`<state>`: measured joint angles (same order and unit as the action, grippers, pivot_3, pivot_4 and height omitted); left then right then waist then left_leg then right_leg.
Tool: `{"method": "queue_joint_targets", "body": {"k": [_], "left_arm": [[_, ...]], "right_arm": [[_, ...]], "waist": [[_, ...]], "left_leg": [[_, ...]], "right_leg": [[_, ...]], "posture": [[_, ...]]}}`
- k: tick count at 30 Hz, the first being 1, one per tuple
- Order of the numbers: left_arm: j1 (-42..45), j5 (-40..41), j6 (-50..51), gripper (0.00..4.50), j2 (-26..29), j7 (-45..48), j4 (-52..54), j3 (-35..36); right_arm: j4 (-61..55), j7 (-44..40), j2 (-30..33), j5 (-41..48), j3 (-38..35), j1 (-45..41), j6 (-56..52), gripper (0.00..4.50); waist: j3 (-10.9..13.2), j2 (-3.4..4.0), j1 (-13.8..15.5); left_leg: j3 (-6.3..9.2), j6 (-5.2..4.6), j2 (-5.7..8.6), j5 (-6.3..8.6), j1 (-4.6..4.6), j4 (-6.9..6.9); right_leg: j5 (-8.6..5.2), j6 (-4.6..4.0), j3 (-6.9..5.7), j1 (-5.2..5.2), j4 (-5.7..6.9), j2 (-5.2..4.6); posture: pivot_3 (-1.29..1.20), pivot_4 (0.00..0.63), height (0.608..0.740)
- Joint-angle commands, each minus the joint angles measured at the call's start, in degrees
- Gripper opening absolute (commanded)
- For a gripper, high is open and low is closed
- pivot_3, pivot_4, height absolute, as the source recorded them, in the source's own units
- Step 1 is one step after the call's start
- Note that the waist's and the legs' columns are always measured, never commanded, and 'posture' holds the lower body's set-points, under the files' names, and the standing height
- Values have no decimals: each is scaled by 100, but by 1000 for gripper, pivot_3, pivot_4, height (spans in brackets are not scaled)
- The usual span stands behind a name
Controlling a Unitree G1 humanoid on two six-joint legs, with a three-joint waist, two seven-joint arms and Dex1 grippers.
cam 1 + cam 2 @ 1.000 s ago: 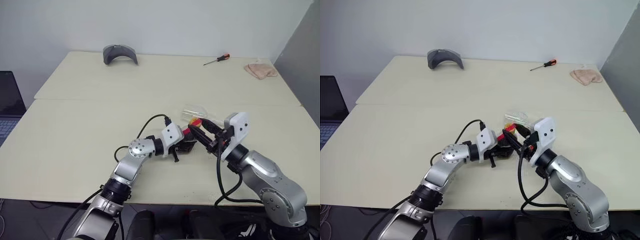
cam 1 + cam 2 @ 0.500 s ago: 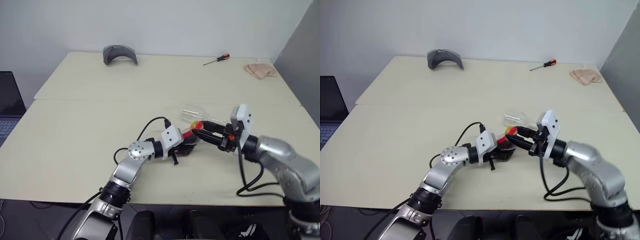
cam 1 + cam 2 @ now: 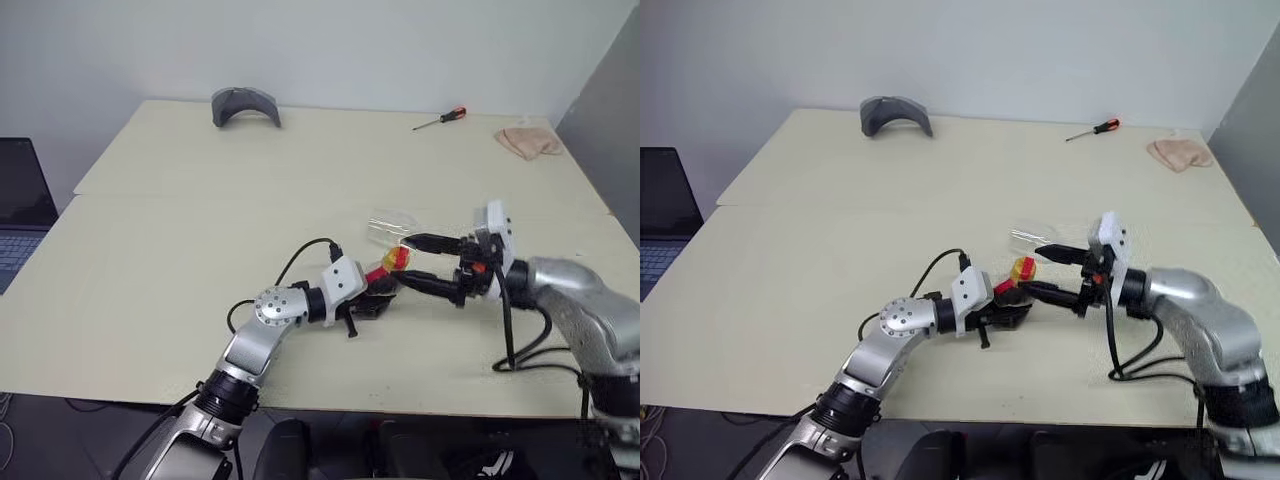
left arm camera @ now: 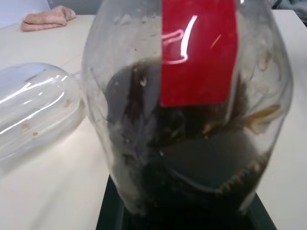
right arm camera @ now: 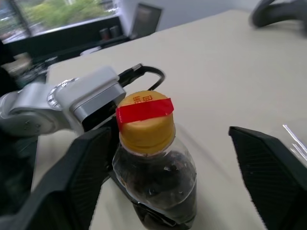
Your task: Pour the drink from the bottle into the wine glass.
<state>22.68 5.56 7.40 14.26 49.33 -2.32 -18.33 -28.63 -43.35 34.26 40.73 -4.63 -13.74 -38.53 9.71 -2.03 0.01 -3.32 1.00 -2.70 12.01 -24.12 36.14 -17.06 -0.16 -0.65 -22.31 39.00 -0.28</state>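
My left gripper (image 3: 372, 300) is shut on the body of the bottle (image 3: 380, 285), holding it low over the table, a little tilted. The bottle holds the dark brown drink (image 4: 192, 163) and wears a red label and a yellow cap (image 5: 146, 120) with red tape across it. Opened wide, my right gripper (image 3: 403, 259) points at the cap, one finger (image 5: 86, 172) on each side and clear of it. Just behind the bottle the clear wine glass (image 3: 392, 222) lies on its side on the table, and it lies right beside the bottle in the left wrist view (image 4: 33, 105).
A screwdriver (image 3: 440, 118) and a pink cloth (image 3: 525, 142) lie at the far right of the cream table (image 3: 180, 240). A grey curved object (image 3: 245, 105) sits at the far edge. A laptop (image 3: 15, 215) stands off the table's left side.
My right gripper has opened wide from around the yellow cap, and its arm has swung out to the right. The left gripper and bottle have stayed put.
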Motion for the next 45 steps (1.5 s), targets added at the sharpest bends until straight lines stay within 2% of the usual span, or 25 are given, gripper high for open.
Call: {"method": "queue_joint_targets", "body": {"k": [1, 6, 8, 12, 15, 19, 23, 26, 29, 33, 41, 45], "left_arm": [[111, 175, -97, 714, -117, -1, 222, 50], [226, 147, -181, 699, -162, 116, 67, -5], [277, 144, -201, 699, -189, 128, 7, 4], [318, 140, -245, 690, -212, 144, -61, 4], [320, 138, -259, 690, -225, 136, -79, 5], [325, 140, -269, 685, -250, 122, -103, 2], [352, 136, -302, 684, -259, 132, -166, 28], [378, 127, -324, 684, -278, 133, -201, 49], [386, 121, -322, 684, -309, 112, -196, 50], [359, 115, -321, 684, -323, 108, -163, 42], [339, 129, -314, 684, -337, 70, -144, 62], [335, 132, -316, 683, -340, 51, -147, 69]], "right_arm": [[-1103, 1103, -417, 60, -255, 311, -28, 4500], [-899, 1953, -1057, -573, 101, 64, 215, 4500], [-666, 2005, -1035, -809, 98, 4, 329, 4500], [-408, 1854, -710, -831, -403, 131, 437, 4500], [-404, 1738, -480, -652, -719, 281, 428, 4500], [-790, 1162, 148, 208, -1335, 864, -32, 4500], [-1302, 917, 524, 1045, -1246, 981, -496, 4500], [-1549, 1242, 305, 1148, -698, 628, -586, 4500], [-1328, 1814, -273, 713, -161, 39, -403, 4500], [-955, 2046, -592, 242, 58, -309, -201, 4500], [-601, 1776, -329, -53, -252, -42, 38, 4500], [-726, 1560, -114, 340, -800, 419, -66, 4500]], "waist": [[0, 1, -26], [-1, 2, -52], [-1, 1, -41], [-1, 1, -14], [-1, 1, -5], [0, 2, 9], [1, 5, -54], [1, 6, -103], [1, 5, -142], [1, 4, -116], [1, 5, -17], [1, 5, -17]], "left_leg": [[0, 0, 0, 0, 2, 2], [-6, -1, 0, -1, 22, 4], [-7, -1, 0, -1, 20, 4], [-8, -2, 3, -1, 10, 3], [-6, -2, 5, -1, 4, 3], [-4, -2, 6, -1, 3, 2], [-7, -2, 1, -1, 14, 1], [6, -3, -6, -1, 22, -2], [8, -2, -7, -1, 21, -2], [0, -2, 1, -1, 11, 1], [-2, -2, 7, -1, 3, 6], [-1, -2, 3, -1, 7, 5]], "right_leg": [[-3, 7, 1, 1, 2, 0], [-1, 10, 8, 9, 6, 1], [-2, 10, 9, 8, 5, 3], [-2, 10, 7, 7, -2, 4], [-2, 10, 5, 6, -5, 3], [-3, 10, 2, 6, -5, 1], [-2, 9, 9, 8, 0, 2], [-2, 9, 8, 8, 6, 20], [-2, 9, 8, 7, 6, 24], [-2, 10, 8, 6, -1, 13], [-2, 11, 4, 5, -4, 0], [-2, 11, 4, 6, 0, 3]], "posture": [[0, 150, 740], [0, 150, 740], [0, 150, 740], [0, 150, 740], [0, 150, 740], [0, 150, 740], [0, 150, 740], [0, 150, 740], [0, 150, 740], [0, 150, 740], [0, 150, 740], [0, 150, 740]]}}
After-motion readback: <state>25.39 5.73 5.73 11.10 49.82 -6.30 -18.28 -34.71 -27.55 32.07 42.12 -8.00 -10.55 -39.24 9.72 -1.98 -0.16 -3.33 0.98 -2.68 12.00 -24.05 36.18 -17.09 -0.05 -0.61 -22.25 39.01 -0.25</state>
